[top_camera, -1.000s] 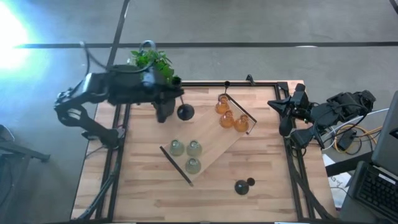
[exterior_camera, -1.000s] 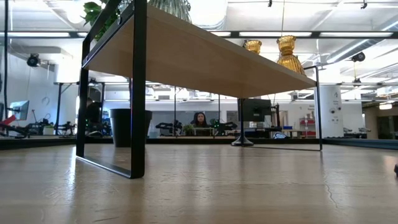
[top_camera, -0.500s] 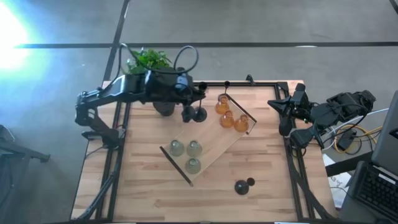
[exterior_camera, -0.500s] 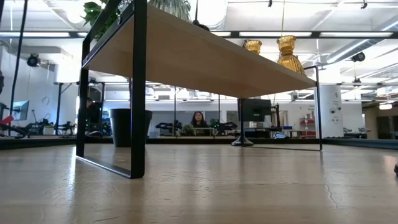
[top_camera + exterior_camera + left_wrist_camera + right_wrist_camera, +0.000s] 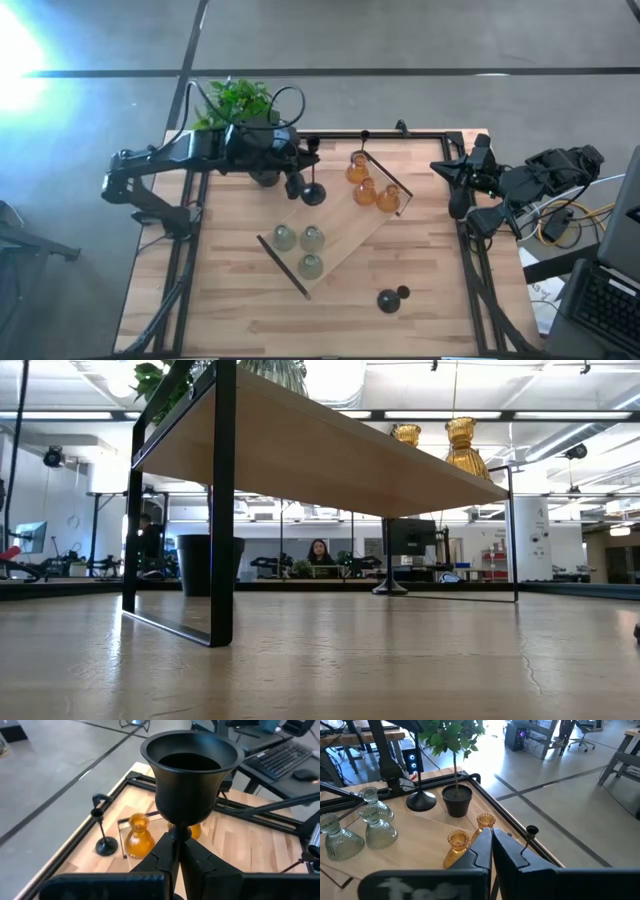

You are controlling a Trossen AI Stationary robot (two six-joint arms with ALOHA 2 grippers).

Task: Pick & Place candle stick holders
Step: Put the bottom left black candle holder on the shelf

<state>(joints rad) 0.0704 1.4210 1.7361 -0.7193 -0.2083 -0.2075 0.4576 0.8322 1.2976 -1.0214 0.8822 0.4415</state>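
My left gripper [image 5: 297, 178] is shut on a black candle stick holder [image 5: 312, 193] beside the black plant pot [image 5: 262, 172], at the far left corner of a raised wooden shelf [image 5: 340, 235]. Three amber holders [image 5: 366, 190] and three green-grey holders [image 5: 300, 245] stand on the shelf. A second black holder [image 5: 365, 136] stands at the table's far edge. A third [image 5: 388, 300] stands on the table near the front. My right gripper [image 5: 455, 190] waits shut and empty at the table's right edge. My left gripper pinches the holder's thin stem [image 5: 179, 833] between its two fingers, just behind the flared round end [image 5: 189, 770]. The fingers come roughly level from the table's left. The flared end stands out beyond the fingertips. I cannot tell whether it touches the shelf.
The shelf stands slantwise on black legs [image 5: 222, 510] in the middle of the table. The potted plant [image 5: 240, 97] is close behind my left gripper. Bare wood [image 5: 240, 300] lies at the table's front left. Cables and a keyboard [image 5: 600, 300] lie beyond the right edge.
My left gripper has carried the black holder from beside the plant pot toward the table's right, then a little toward the near edge, to the shelf's far left corner. It has stayed shut on the holder. The right arm has kept still.
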